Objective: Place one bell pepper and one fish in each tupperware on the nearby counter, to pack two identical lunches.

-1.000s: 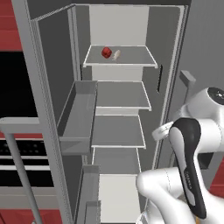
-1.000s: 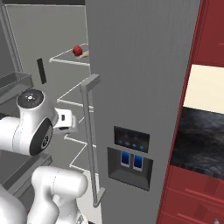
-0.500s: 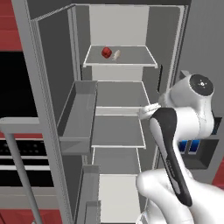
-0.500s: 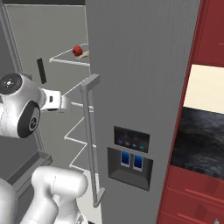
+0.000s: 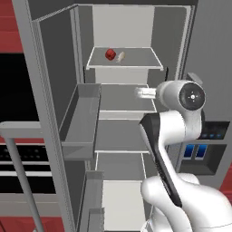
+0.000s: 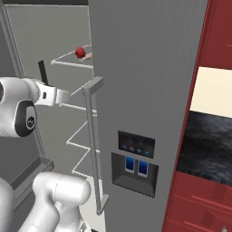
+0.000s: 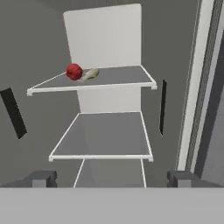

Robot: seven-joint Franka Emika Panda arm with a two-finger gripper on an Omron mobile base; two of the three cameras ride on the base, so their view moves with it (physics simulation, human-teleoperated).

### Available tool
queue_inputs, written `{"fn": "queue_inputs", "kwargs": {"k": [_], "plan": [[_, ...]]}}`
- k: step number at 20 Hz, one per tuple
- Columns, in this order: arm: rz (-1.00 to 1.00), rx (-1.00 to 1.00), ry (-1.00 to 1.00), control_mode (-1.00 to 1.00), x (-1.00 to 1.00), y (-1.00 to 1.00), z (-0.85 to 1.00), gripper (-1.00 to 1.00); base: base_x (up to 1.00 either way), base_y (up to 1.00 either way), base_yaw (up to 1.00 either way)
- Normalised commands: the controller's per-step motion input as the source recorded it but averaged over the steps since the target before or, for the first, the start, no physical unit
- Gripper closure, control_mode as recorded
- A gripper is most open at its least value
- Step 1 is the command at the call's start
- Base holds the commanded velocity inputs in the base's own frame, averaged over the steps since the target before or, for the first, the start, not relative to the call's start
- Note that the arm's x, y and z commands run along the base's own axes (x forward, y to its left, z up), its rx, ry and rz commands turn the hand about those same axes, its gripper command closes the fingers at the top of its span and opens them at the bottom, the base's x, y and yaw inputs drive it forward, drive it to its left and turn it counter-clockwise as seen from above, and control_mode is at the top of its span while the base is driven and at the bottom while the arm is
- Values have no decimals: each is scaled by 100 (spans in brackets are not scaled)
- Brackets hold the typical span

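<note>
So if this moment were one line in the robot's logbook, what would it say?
stage: reaching into open fridge | gripper: open, empty | bell pepper: top shelf | fish: right beside pepper | nothing picked yet

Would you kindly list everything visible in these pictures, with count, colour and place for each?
bell pepper: one, glossy red, left part of the top fridge shelf.
fish: one, pale tan, just right of the pepper on the same shelf; whether they touch I cannot tell.
fridge shelves: several, grey with white edges, stacked inside the open fridge.
door bins: at least two, grey, on the opened left fridge door.
closed fridge door: one, grey, with a vertical handle and a dark dispenser panel with blue lights.
cabinets: dark red, right of the fridge.
oven front: black, left of the fridge.
arm: one, white with dark joints, in front of the fridge.
gripper: one, dark fingertips wide apart, open, empty, aimed at the shelves.
</note>
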Motion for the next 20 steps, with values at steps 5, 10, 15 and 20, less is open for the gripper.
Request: {"fn": "queue_inputs", "kwargs": {"k": [5,10,15,20], "plan": [[4,15,-6,-100,2,-2,73,-100,0,0,0],[19,13,2,-100,29,0,60,-100,0,0,0],[6,0,7,-100,35,10,0,-100,0,0,0],[0,-13,2,-100,51,30,-17,-100,0,0,0]]}}
